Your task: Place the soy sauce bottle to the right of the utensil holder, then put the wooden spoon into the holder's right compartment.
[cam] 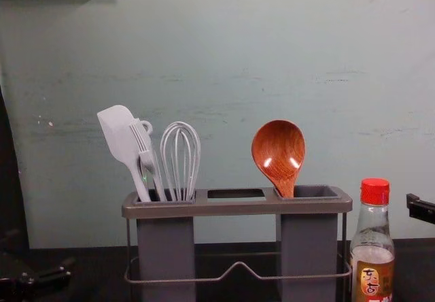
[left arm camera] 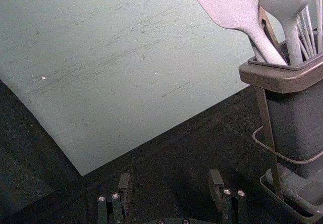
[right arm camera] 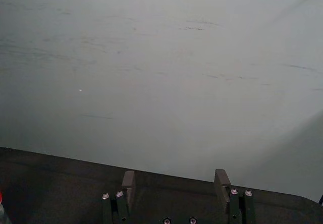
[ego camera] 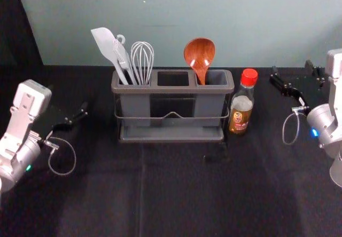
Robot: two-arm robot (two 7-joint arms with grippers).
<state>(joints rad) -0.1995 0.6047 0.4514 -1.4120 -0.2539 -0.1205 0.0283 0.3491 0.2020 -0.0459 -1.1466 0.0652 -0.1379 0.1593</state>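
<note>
Over black cloth [ego camera: 181, 199], before a scuffed wall [ego camera: 278, 18], the left tool [ego camera: 69, 103] and right tool [ego camera: 292, 69] hang open.

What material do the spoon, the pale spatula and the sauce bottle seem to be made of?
The spoon looks like varnished wood: reddish-brown, faintly streaked, with glossy highlights. The spatula seems smooth, fairly matte silicone or plastic, judging by its even pale surface. The bottle is shiny and see-through, likely glass, possibly plastic; its opaque red cap suggests plastic.
</note>
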